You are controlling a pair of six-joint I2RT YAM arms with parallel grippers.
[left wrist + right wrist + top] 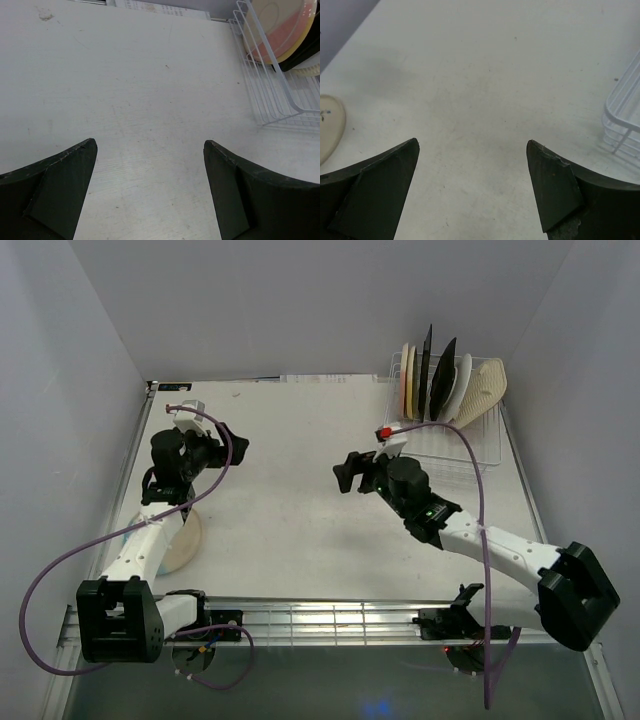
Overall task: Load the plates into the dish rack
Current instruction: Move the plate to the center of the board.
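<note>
Dark fingers point(50, 190) fill the bottom of both wrist views, and you've got both pairs spread wide with nothing between them. Your left gripper point(150, 144) is released over bare table point(125, 75). Your right gripper point(472, 143) is the same, with only white tabletop in the gap.

Biggest thing out there is the dish rack point(455, 445). It sits ahead of your left jaws and off to their right, well apart from them. From your right jaws it's out past the right-hand finger, with just a corner of white wire showing.

Standing plates point(440, 380) are packed on edge at the rack's far end: pale round ones, two dark ones, and a cream one leaning at the outer end. Your left wrist view catches a pink-and-cream face and a yellow rim behind the wire.

One cream plate point(329, 125) lies flat on the table, off to the left of your right jaws. From overhead it's tucked under your left arm, behind those jaws.
</note>
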